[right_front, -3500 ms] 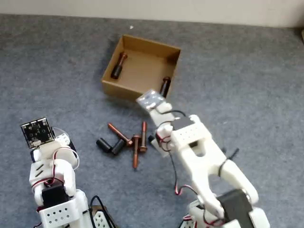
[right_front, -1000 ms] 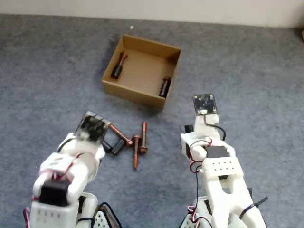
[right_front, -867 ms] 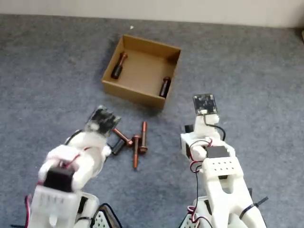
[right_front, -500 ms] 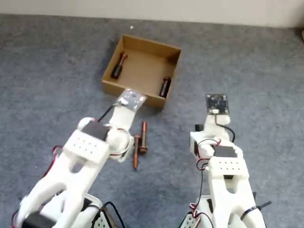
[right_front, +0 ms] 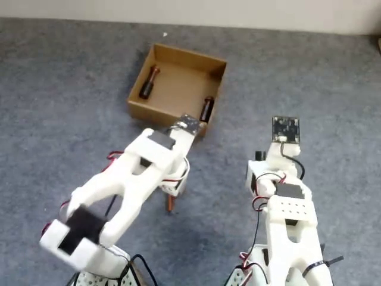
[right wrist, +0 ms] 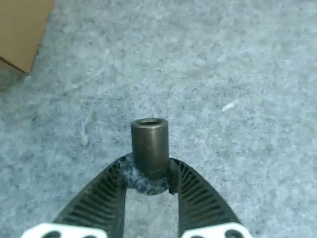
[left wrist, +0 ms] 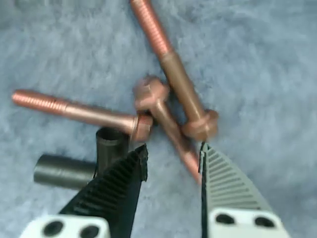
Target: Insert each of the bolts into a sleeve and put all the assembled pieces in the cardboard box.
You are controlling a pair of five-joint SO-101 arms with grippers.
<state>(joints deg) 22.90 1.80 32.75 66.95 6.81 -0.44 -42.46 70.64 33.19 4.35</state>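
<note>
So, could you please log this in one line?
left gripper: open above copper bolts; right gripper: shut on dark cylindrical sleeve; cardboard box: two assembled pieces

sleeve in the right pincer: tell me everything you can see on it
The sleeve is a short dark cylinder, dull metal by its look, smooth-walled, with an open bore showing at its far end and no bolt in it. The right pincer is shut on its near end, with black ribbed fingers pressing on either side, so it juts straight out ahead of them. Grey carpet lies behind it; whether the two touch can't be told. A corner of the cardboard box sits well apart.
</note>
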